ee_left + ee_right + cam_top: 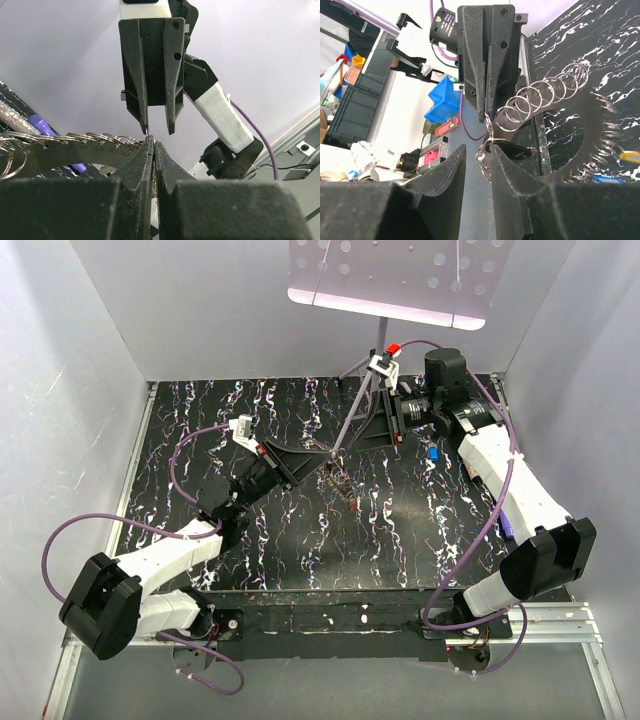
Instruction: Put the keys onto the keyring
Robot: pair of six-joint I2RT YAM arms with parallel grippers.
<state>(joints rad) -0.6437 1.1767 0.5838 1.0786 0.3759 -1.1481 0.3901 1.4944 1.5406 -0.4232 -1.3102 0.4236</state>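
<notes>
Keyring (595,130) looks light, thin and slippery, so we pinch just its edge. Left gripper (152,145) squeezes it tight; right gripper (479,152) stands slightly apart.

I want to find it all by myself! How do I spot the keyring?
Find the black streaky table, then its middle, where the left gripper and right gripper meet tip to tip. The left one holds the keyring: a dark round hoop edged with little silver rings, like teeth. The coloured keys lying on the table have none.
</notes>
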